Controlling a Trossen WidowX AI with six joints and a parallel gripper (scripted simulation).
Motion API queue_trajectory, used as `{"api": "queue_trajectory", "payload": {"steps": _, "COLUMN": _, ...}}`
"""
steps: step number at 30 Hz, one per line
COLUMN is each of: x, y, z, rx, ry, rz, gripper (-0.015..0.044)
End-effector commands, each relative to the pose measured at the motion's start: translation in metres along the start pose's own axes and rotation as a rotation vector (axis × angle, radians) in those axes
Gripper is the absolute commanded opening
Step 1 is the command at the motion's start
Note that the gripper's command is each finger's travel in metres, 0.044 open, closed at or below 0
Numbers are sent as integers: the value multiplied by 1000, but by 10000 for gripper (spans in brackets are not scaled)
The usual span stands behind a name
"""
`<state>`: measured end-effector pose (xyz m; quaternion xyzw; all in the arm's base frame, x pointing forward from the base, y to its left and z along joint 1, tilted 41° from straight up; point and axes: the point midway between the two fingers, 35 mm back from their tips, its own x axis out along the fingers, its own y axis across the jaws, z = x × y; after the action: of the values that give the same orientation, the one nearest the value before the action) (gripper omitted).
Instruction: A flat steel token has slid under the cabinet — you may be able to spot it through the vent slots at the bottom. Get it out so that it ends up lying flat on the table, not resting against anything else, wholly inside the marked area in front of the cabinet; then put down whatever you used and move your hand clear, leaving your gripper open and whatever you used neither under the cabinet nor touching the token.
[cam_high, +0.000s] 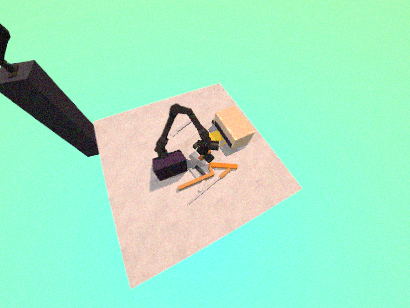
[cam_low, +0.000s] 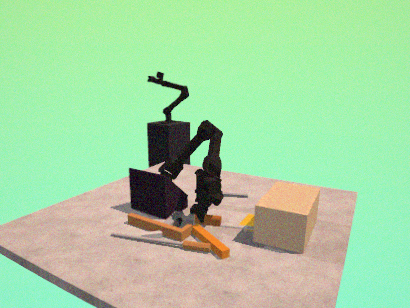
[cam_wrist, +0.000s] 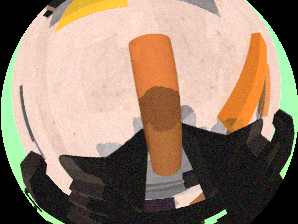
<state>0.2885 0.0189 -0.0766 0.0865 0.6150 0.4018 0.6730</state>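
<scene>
My gripper (cam_high: 205, 154) (cam_low: 200, 216) (cam_wrist: 161, 129) points down and is shut on an orange round handle (cam_low: 214, 220) (cam_wrist: 152, 60), low over the table between the robot base and the cabinet. Any shaft or blade of this tool cannot be made out clearly. The wooden cabinet (cam_high: 235, 124) (cam_low: 282, 215) stands beyond the gripper, apart from it. The yellow marked area (cam_high: 215, 136) (cam_low: 247, 220) (cam_wrist: 92, 11) lies in front of the cabinet, partly in shadow. I cannot see the steel token in any view; the space under the cabinet is dark or hidden.
Angled orange bars (cam_high: 195, 181) (cam_low: 212, 241) (cam_wrist: 247, 85) lie beside the gripper. A thin rod with an orange handle (cam_high: 225, 173) (cam_low: 196, 246) lies beside them. Another thin grey rod (cam_high: 181, 130) (cam_low: 236, 196) (cam_wrist: 26, 117) lies on the opposite side. The dark base block (cam_high: 170, 165) (cam_low: 150, 194) stands behind.
</scene>
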Motion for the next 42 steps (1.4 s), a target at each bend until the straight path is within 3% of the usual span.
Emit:
{"api": "queue_trajectory", "payload": {"steps": 1, "x": 1, "y": 0, "z": -8, "rx": 0, "ry": 2, "rz": 2, "gripper": 0}}
{"api": "queue_trajectory", "payload": {"steps": 26, "x": 1, "y": -3, "z": -51, "rx": 1, "ry": 4, "rz": 2, "gripper": 0}}
{"api": "queue_trajectory", "payload": {"steps": 42, "x": -1, "y": -4, "z": -46, "rx": -83, "ry": 1, "rz": 0, "gripper": 0}}
